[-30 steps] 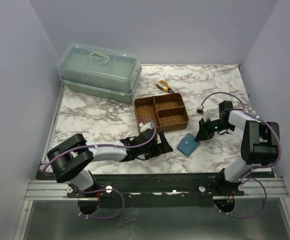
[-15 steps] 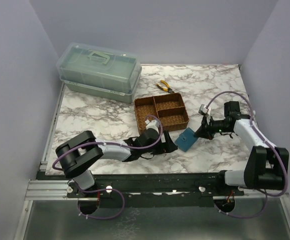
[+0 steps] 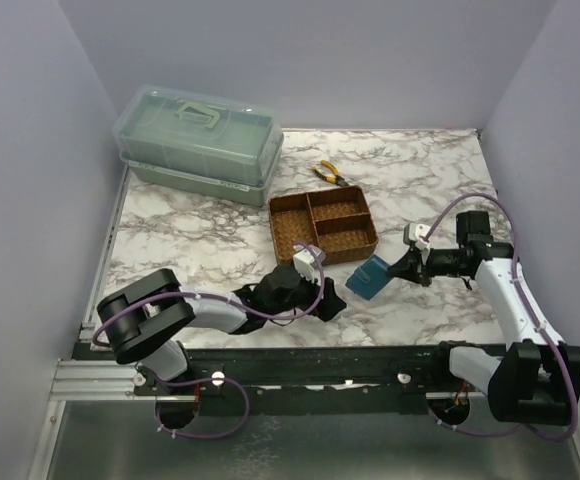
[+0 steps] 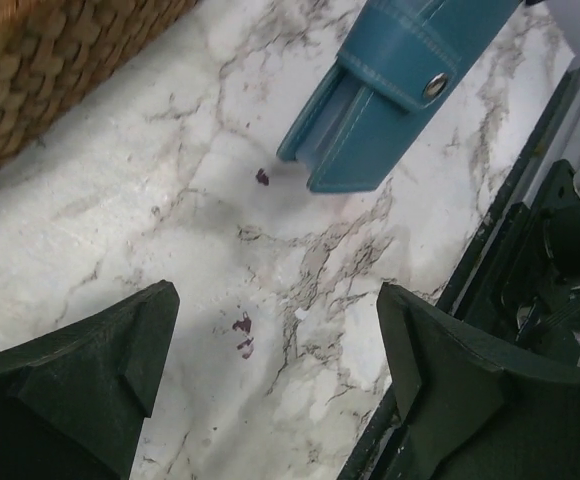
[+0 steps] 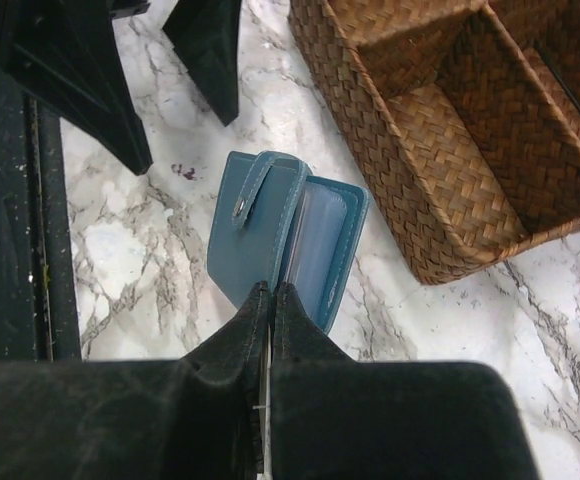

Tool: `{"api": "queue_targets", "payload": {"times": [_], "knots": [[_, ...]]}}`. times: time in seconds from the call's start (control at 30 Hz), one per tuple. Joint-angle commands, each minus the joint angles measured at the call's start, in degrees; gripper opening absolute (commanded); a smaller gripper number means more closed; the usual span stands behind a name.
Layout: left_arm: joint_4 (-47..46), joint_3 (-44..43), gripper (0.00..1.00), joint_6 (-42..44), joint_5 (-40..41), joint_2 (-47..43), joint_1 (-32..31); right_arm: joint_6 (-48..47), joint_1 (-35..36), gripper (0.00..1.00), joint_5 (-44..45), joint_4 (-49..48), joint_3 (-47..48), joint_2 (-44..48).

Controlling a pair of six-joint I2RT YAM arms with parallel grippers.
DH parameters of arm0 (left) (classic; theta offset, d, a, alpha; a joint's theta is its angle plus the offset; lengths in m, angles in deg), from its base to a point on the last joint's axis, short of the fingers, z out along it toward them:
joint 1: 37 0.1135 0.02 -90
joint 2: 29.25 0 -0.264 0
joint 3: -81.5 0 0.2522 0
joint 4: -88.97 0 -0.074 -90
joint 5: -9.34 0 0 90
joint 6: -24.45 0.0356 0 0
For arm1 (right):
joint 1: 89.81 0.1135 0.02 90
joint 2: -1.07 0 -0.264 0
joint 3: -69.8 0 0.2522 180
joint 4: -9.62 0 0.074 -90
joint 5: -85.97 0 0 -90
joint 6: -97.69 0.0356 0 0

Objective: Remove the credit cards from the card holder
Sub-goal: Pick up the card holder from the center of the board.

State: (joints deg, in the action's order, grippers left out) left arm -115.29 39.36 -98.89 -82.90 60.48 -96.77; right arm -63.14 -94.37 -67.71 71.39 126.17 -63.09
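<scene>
Card holder [image 3: 367, 277] is tilted up toward the surface's [image 3: 200, 225] near edge, right of centre, just off the woven tray's [image 3: 350, 250] near-right corner. R tool [image 3: 392, 272] is clamped on the holder's edge that faces the surface's right edge, fingers pressed together w/ the teal cover btwn them. Holder is part-open: snap flap on one side, pale layer [image 5: 320, 245] showing btwn the covers; can't tell if it's a card. Lower end is at or just above the marble, can't tell which. L tool [image 3: 320, 298] lies low just left of the holder, not touching it, fingers spread wide, bare marble showing btwn them.
</scene>
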Motion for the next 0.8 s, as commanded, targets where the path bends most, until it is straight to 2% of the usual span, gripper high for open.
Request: {"api": "queue_targets", "payload": {"times": [0.0, 0.17, 0.3, 0.53, 0.63, 0.77], "knots": [[-10.7, 2.9, 0.90, 9.3, -2.4, -4.3, -0.4, -8.2, 0.2, 0.00, -6.2, 8.1, 1.6, 3.7], [-21.0, 5.1, 0.91, 7.5, -9.4, -4.0, -0.4, -11.7, 0.3, 0.00, -8.5, 13.0, 3.1, 4.5], [-25.7, 4.7, 0.91, 4.9, -13.2, -1.2, -0.4, -15.5, 0.4, 0.00, -10.6, 18.2, 4.1, 3.5], [-30.6, 3.5, 0.91, 4.3, -16.5, 2.6, -0.4, -16.4, 1.1, 0.00, -12.2, 21.4, 5.2, 2.8], [-32.5, 1.6, 0.89, 2.4, -20.3, 5.6, -0.5, -16.4, 1.5, 0.00, -12.8, 22.1, 5.7, 2.3], [-36.9, 1.4, 0.79, -0.7, -21.6, 9.2, -0.4, -15.8, 1.7, 0.00, -12.9, 22.0, 5.7, 1.9]]}}
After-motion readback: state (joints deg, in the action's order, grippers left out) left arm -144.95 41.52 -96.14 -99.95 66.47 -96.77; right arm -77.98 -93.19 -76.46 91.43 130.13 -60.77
